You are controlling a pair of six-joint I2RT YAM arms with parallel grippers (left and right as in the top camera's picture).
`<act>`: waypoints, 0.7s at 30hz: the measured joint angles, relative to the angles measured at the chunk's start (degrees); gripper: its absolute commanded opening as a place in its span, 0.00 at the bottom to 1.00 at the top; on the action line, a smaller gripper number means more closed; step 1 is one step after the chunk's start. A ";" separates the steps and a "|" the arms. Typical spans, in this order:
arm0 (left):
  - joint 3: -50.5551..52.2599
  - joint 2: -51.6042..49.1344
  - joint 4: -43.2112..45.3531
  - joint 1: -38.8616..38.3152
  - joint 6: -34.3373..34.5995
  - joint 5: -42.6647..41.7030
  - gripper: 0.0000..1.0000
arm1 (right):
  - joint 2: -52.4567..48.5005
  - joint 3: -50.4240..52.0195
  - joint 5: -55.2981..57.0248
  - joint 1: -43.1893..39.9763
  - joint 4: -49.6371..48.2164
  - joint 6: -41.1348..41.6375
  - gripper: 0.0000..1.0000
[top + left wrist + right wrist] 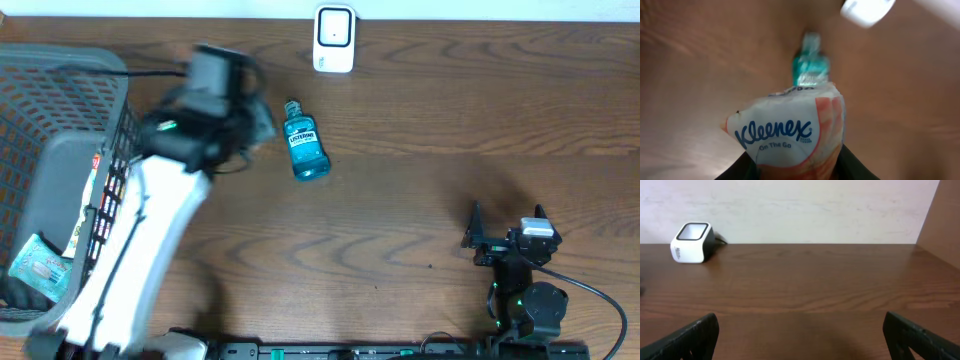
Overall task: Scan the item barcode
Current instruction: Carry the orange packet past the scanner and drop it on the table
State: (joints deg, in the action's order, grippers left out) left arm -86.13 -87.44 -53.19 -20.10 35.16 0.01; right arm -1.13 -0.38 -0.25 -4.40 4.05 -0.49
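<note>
Brown wooden table [450, 120]. Against its left edge, a grey mesh basket [40, 110], with a pale blue packet [38, 266] and other printed packs inside. Reaching from the near left corner over the basket's right wall, the white left arm [150, 240], smeared by motion blur. Left gripper [258, 122] just left of a blue Listerine bottle [305, 146], holding a white Kleenex tissue pack. Bottle lying flat, cap toward the far edge. Past it, at the far edge, a white barcode scanner [334, 38]. Near the near right corner, the right gripper [470, 228], jaws apart, pointing toward the far edge, well apart from everything else.
</note>
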 measured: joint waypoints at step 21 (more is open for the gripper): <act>0.85 -32.48 11.19 -21.94 -3.89 2.95 0.66 | 0.00 0.00 0.00 0.00 0.00 0.00 0.99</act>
State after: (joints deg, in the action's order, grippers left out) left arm -85.27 -119.92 -42.00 -42.04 31.27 2.96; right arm -1.13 -0.38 -0.25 -4.40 4.05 -0.49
